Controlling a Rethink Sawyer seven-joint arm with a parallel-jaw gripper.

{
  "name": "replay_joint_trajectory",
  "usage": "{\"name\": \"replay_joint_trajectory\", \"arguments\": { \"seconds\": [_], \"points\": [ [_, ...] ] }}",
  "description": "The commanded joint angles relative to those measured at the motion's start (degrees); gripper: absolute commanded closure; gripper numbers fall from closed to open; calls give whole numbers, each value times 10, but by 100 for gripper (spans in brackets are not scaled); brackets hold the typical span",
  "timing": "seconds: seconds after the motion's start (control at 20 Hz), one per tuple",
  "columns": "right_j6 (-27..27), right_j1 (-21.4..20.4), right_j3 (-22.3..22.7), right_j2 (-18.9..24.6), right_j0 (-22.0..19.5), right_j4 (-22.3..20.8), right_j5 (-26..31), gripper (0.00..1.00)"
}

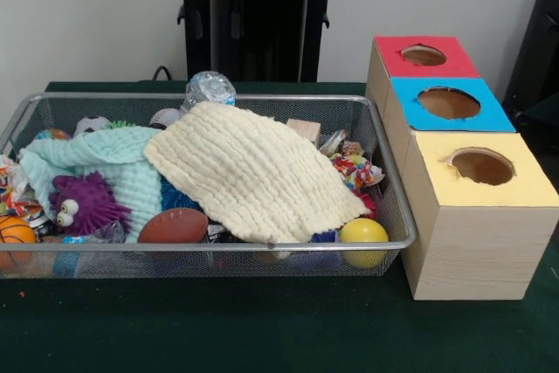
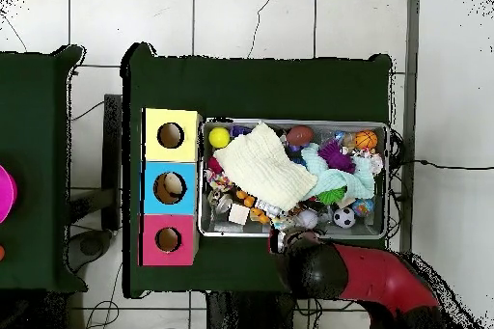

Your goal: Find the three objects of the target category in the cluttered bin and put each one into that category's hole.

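The bin (image 1: pixel 218 99) is a wire mesh basket full of toys; it also shows in the overhead view (image 2: pixel 205 232). One lump of see-through wrinkly plastic (image 1: pixel 210 88) lies at the bin's far rim, next to the cream cloth (image 1: pixel 253 172); it shows in the overhead view (image 2: pixel 307 219) too. I see another such lump by the purple spiky toy; the cloths hide much of the bin. My gripper (image 2: pixel 291 241) shows in both views, under the arm's dark end, at the bin's robot-side edge close to the first lump.
A mint cloth (image 1: pixel 105 163), purple spiky toy (image 1: pixel 83 203), brown football (image 1: pixel 173 226), basketball (image 1: pixel 13 233) and yellow ball (image 1: pixel 362 233) lie in the bin. Three wooden boxes with holes stand beside it: red top (image 1: pixel 424 57), blue (image 1: pixel 448 102), yellow (image 1: pixel 482 168).
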Motion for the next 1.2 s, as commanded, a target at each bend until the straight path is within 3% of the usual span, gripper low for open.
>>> {"name": "replay_joint_trajectory", "arguments": {
  "seconds": [0.05, 0.65, 1.2],
  "points": [
    [30, 59, -33, 10, 22, -40, -40, 0],
    [34, 147, -101, -13, 48, -50, -40, 0],
    [-18, 132, -126, 22, 18, -31, 22, 0]
  ]
}}
